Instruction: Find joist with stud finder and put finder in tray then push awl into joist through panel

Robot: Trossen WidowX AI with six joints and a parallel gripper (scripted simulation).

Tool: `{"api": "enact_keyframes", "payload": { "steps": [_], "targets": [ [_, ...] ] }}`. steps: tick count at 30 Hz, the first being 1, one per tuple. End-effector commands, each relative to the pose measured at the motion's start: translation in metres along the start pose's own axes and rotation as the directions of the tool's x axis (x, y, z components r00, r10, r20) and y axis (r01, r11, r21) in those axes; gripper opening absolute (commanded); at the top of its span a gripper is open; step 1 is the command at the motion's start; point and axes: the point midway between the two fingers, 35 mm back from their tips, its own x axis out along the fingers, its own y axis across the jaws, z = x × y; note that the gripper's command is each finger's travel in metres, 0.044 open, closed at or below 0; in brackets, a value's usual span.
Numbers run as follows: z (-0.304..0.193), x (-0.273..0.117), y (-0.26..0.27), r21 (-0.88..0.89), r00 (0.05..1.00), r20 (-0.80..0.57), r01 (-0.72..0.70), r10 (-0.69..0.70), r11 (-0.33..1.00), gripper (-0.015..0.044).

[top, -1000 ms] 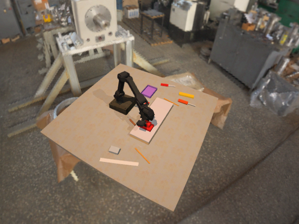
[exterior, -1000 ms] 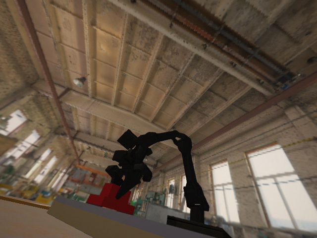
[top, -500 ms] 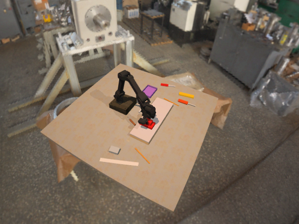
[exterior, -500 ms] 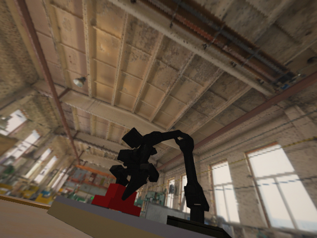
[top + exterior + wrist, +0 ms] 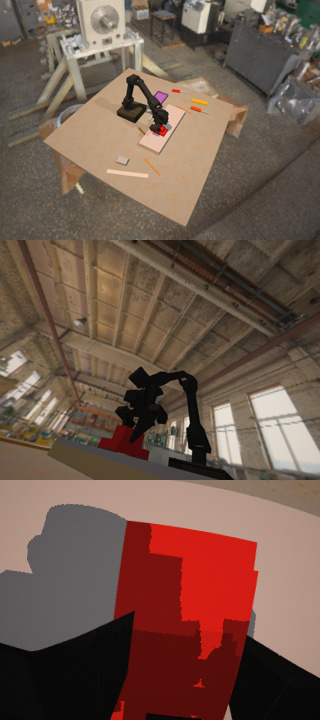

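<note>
The red stud finder [image 5: 163, 132] [image 5: 110, 444] [image 5: 215, 580] is on or just above the pale floor panel [image 5: 152, 144] [image 5: 77, 457] [image 5: 292, 580], nearer its front end in the top view; contact is unclear. My gripper [image 5: 159, 128] [image 5: 131, 433] [image 5: 180, 626] is shut on the stud finder's raised block, one finger on each side. The purple tray [image 5: 160, 97] lies empty behind the panel, partly hidden by the arm. A brown-handled pointed tool [image 5: 141, 130], which looks like the awl, lies by the panel's left edge. No joist or hole shows.
Two red-handled tools [image 5: 176, 90] [image 5: 195, 109] and a yellow block [image 5: 199, 101] lie toward the back right. An orange stick [image 5: 179, 107] is by the panel's far end. A grey block [image 5: 122, 160], a pale strip [image 5: 127, 173] and another orange stick [image 5: 152, 166] lie in front.
</note>
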Motion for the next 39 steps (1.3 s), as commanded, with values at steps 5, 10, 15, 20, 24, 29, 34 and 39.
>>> {"api": "enact_keyframes", "payload": {
  "steps": [5, 10, 15, 20, 24, 29, 34, 39],
  "targets": [
    [-0.002, 0.000, 0.018, -0.001, 1.000, -0.002, -0.002, 0.002, 1.000, 0.0000],
    [-0.002, 0.000, 0.026, -0.001, 1.000, -0.002, -0.002, 0.002, 1.000, 0.0000],
    [-0.002, 0.000, 0.035, -0.001, 1.000, -0.002, -0.003, 0.003, 1.000, 0.0000],
    [-0.002, 0.000, 0.044, 0.000, 1.000, -0.002, -0.004, 0.004, 1.000, 0.0000],
    [-0.002, 0.000, 0.051, 0.000, 1.000, -0.002, -0.004, 0.004, 1.000, 0.0000],
    [-0.002, 0.000, 0.060, 0.000, 1.000, -0.002, -0.005, 0.005, 1.000, 0.0000],
    [-0.002, 0.000, 0.069, 0.000, 1.000, -0.002, -0.006, 0.006, 1.000, 0.0000],
    [-0.002, 0.000, 0.077, 0.000, 1.000, -0.002, -0.007, 0.007, 1.000, 0.0000]
  ]
}}
